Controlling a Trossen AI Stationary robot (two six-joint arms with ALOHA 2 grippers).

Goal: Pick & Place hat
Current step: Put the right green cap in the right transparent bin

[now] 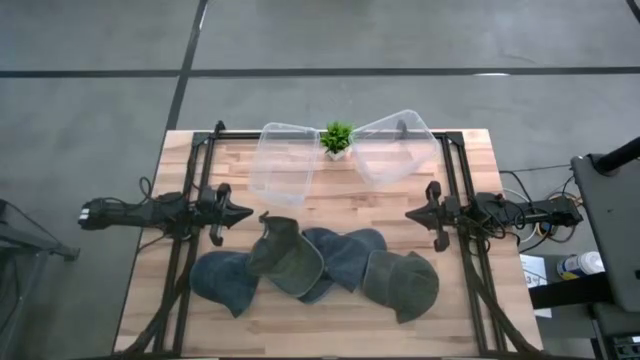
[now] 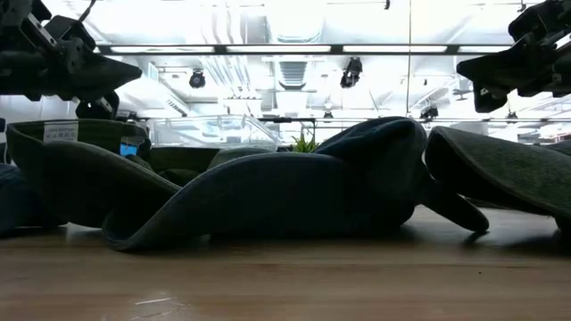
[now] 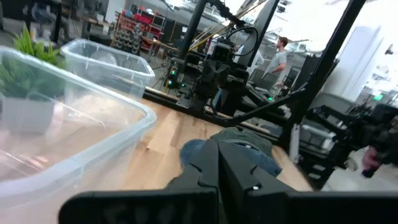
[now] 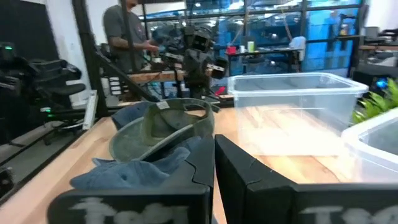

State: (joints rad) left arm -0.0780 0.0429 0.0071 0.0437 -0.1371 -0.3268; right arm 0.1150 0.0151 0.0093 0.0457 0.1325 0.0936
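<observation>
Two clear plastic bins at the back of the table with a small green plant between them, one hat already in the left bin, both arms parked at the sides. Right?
Not quite: both clear plastic bins are empty in the high view. The blue and olive fabric hats all lie piled on the wooden table in front. The small green plant and the parked left gripper and right gripper are as stated.

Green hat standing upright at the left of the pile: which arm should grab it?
Left, probably. The left gripper hovers shut, just beside the upright green hat, with the left bin close behind. The right gripper sits across the pile, nearer the flat green hat.
</observation>
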